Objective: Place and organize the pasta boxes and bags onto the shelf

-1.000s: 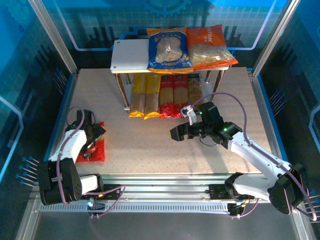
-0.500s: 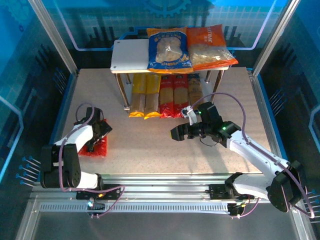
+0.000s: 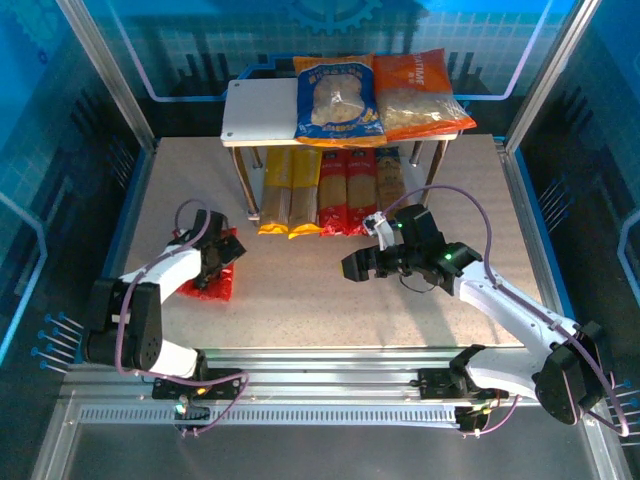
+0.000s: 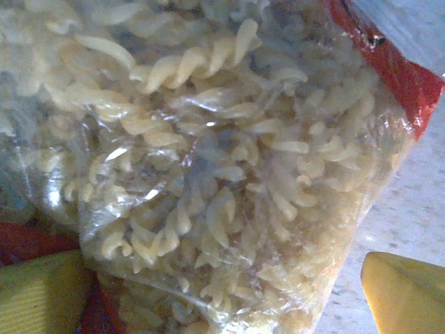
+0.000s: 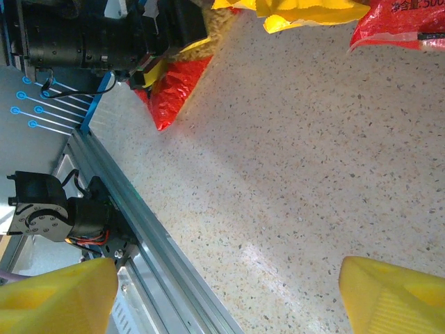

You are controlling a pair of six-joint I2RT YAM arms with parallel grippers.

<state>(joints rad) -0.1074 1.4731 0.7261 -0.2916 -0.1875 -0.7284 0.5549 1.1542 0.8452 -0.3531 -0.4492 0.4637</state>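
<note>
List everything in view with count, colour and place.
table: one, speckled beige, centre
shelf: one, grey-white, table's far side
blue bag: one, blue, shelf top
orange bag: one, orange, shelf top, right of blue bag
yellow spaghetti packs: two, yellow, under top board, left
red spaghetti packs: two, red, right of the yellow
fifth pack: one, colour unclear, rightmost
red bag: one, red, table's left
left gripper: one, black, open over red bag
right gripper: one, black, open, empty, mid-table
</note>
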